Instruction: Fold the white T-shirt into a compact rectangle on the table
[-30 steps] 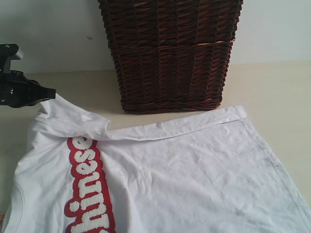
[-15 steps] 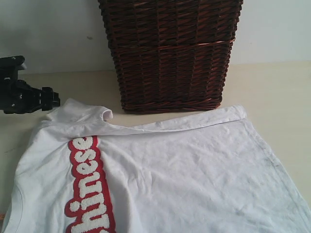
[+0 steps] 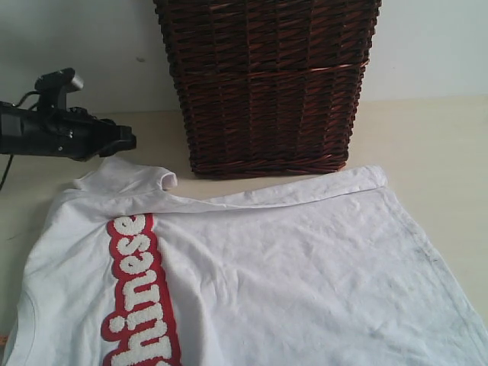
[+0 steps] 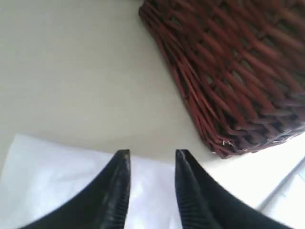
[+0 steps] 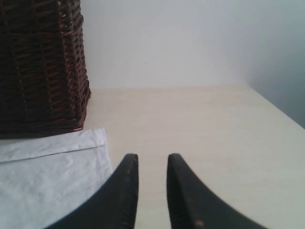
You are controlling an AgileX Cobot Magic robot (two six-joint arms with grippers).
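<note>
Shirt: the white T-shirt (image 3: 305,274) lies spread out and creased on the table (image 3: 427,137). One end is under the left jaws and the other is beside the right jaws.
Writing: a red band (image 3: 139,297) crosses the chest with puffy white letters. "hinese" can be read, and the start of the word is cut off at the picture's edge.
Sleeve: the sleeve (image 3: 126,179) lies rumpled with its cuff curled, just below and ahead of the left jaws.
Fold: a long narrow fold (image 3: 267,200) runs along the shirt's edge that faces the basket.
Hem corner: the hem corner (image 5: 97,138) rests flat on the table, just beside the right jaws.
Marks: faint grey smudges (image 3: 431,259) sit near the hem side.
Left gripper: the left gripper (image 4: 151,160) has its jaws apart with nothing between them. White cloth (image 4: 47,181) lies beneath the fingers, and I cannot tell whether they touch it.
Right gripper: the right gripper (image 5: 152,162) has its jaws a little apart and empty, over bare table.
Basket: the dark brown wicker basket (image 3: 267,84) stands beyond the shirt, ahead of both pairs of jaws. Its bottom corner (image 4: 224,143) is near the left tips.
Table: pale cream and smooth, bare ahead of the right jaws (image 5: 200,124).
</note>
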